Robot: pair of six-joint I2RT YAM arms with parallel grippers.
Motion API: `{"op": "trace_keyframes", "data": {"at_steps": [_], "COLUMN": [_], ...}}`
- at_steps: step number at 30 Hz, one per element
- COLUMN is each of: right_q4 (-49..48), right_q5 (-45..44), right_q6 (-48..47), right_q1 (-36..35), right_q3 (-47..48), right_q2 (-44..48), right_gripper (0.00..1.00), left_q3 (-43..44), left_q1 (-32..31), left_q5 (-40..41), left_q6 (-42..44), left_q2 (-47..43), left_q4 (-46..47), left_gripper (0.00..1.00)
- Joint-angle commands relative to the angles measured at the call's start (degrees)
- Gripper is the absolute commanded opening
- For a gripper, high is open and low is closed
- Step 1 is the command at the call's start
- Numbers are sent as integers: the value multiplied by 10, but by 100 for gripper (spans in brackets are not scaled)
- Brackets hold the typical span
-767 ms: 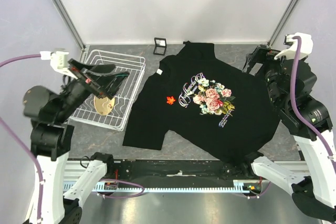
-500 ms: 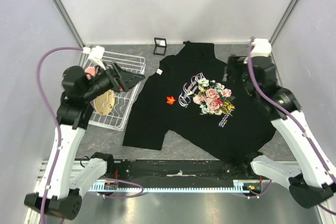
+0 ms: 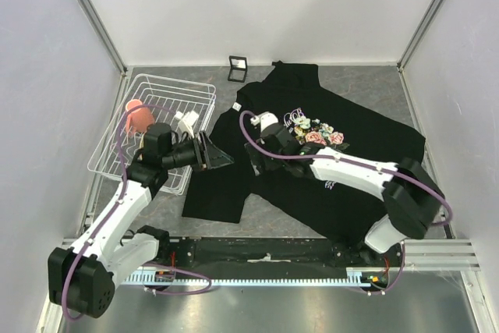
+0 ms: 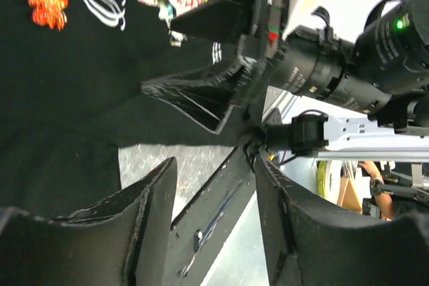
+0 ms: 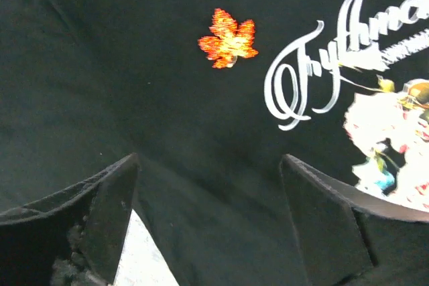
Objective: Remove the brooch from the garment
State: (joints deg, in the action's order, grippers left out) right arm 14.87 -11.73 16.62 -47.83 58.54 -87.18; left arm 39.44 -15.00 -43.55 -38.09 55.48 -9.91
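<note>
Over the garment (image 3: 374, 134), both arms have swung in: right gripper (image 5: 209, 165) hangs spread just short of the brooch (image 5: 228, 38) pinned beside the lettering (image 5: 335, 51), left gripper (image 4: 211, 185) spread nearby; grasping looks next.

Garment (image 3: 366, 138): black cloth, matt, soft folds; white lettering and flower print lie flat on the weave.
Brooch (image 5: 228, 38): red-orange, thread-like grain, low sheen.
Left gripper (image 4: 211, 222): fingers (image 4: 151, 222) matt black, rough granular faces.
Right gripper (image 5: 208, 222): fingers (image 5: 114, 216) matt black, coarse edges.
Basket (image 3: 175, 79), upper left of the frame: white coated wire, smooth.
Cup (image 3: 139, 117) in basket: pink, smooth, looks plastic.
Table (image 3: 366, 87): grey, speckled, matt.
Front plate (image 3: 265, 309), bottom edge: brushed metal, reflective.
Walls (image 3: 257, 5): white, matt, plain.
Corner posts (image 3: 88, 9): metal, satin.
</note>
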Motion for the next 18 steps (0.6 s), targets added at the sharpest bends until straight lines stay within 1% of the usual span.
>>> {"op": "trace_keyframes", "data": {"at_steps": [1, 3, 4, 5, 6, 7, 9, 10, 11, 12, 13, 14, 16, 18], "right_q4": [-115, -136, -169, -178, -182, -188, -189, -193, -192, -190, -181, -177, -179, -177], "right_q5": [6, 17, 17, 14, 9, 0, 0, -2, -11, -21, -25, -13, -7, -17], "right_q6": [10, -9, -13, -24, -29, -35, -60, -67, -72, -79, -84, -89, -100, -104], "right_q1": [-16, -19, -21, -21, -21, -20, -20, -20, -19, -18, -17, -10, -8, -2], "right_q3": [16, 19, 17, 17, 28, 32, 52, 58, 65, 79, 88, 96, 106, 119], "right_q2": [-61, -81, -99, -108, -127, -136, -157, -164, -171, -188, -196, -206, -224, -243], "right_gripper": [85, 76, 66, 62, 59, 50, 38, 35, 35, 38, 48, 53, 57, 57], "left_q3": [-49, -67, -73, -78, -85, -88, -94, -95, -98, -100, -102, -103, -106, -107], "left_q1": [-9, -9, -10, -9, -9, -10, -9, -10, -9, -10, -9, -9, -9, -10], "left_q5": [4, 13, 18, 22, 30, 33, 32, 32, 30, 29, 28, 28, 29, 29], "left_q6": [-20, -22, -23, -24, -28, -30, -35, -36, -37, -37, -37, -37, -38, -39], "left_q2": [-35, -47, -50, -55, -61, -63, -66, -67, -67, -68, -65, -65, -64, -59], "left_q4": [51, 51, 51, 52, 51, 51, 49, 50, 50, 51, 50, 50, 52, 53], "left_gripper": [56, 56, 56, 56, 56, 56, 56, 56, 56, 56, 56, 55, 55, 55]}}
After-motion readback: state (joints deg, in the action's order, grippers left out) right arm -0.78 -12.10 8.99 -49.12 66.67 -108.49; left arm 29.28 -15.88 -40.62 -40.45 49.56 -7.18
